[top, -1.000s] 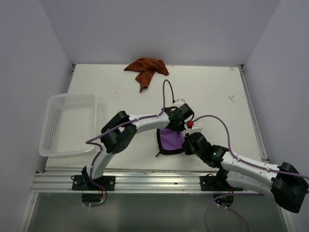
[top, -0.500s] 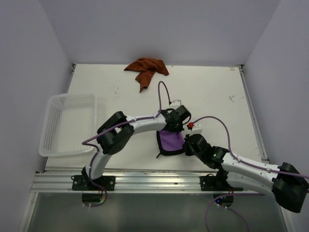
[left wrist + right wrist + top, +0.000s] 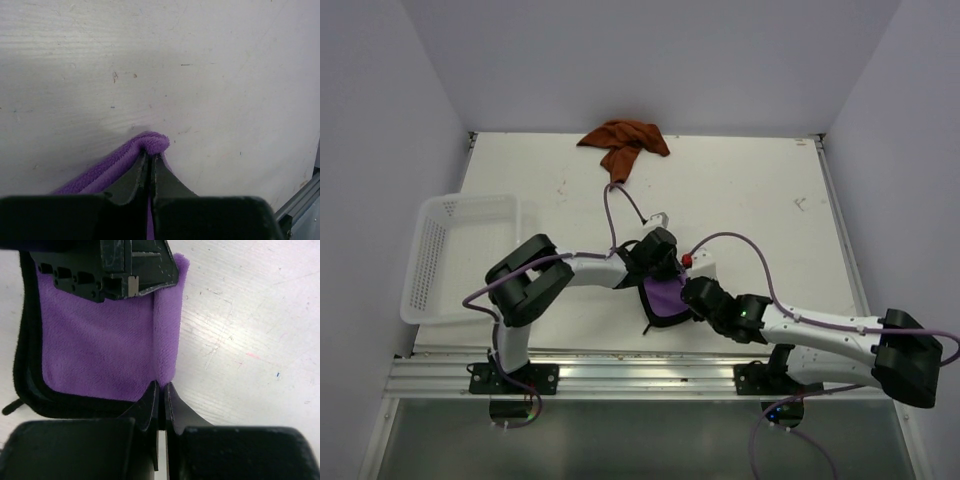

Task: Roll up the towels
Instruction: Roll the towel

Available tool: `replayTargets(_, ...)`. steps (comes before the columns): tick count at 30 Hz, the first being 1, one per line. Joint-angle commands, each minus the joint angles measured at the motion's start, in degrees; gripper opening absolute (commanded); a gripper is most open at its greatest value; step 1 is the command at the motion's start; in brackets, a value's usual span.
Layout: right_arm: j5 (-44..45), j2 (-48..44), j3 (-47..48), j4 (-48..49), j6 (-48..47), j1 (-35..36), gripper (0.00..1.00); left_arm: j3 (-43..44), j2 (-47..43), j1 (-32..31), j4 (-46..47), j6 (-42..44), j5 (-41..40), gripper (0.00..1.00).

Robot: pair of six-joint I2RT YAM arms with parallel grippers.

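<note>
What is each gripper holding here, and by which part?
Both pinch the purple towel by its folded edge: left gripper at one end, right gripper at the other.

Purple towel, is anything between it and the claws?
Nothing visible is in the way. The left claw and the right claw are each shut on the purple towel along its folded edge, one at each end.

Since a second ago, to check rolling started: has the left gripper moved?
Yes. The left gripper, shut on the purple towel, has shifted left in the top view, toward the white basket.
</note>
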Motion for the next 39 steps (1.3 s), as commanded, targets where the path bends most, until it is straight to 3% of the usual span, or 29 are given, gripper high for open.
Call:
replayTargets(1, 6.4, 2.9, 3.2, -4.6, -2.4, 3.3, 0.0, -3.8, -2.0, 2.6, 10.1, -0.5, 0.9, 0.0)
replayTargets(8, 14.4, 13.2, 9.7, -9.4, -0.4, 13.1, 0.0, -11.0, -5.8, 6.3, 18.3, -2.3, 4.4, 0.0)
replayTargets(21, 24.8, 34.5, 22.8, -20.6, 2.7, 23.9, 0.0, -21.2, -8.7, 11.4, 35.3, -3.2, 14.3, 0.0)
replayTargets(27, 23.3, 40.1, 27.1, -23.1, 0.9, 25.8, 0.0, -25.1, -8.9, 13.4, 41.5, -3.2, 18.1, 0.0)
replayTargets(39, 21.7, 55.3, 35.8, -28.6, -0.8, 30.2, 0.0, -27.4, -9.0, 15.7, 43.0, -0.1, 23.3, 0.0)
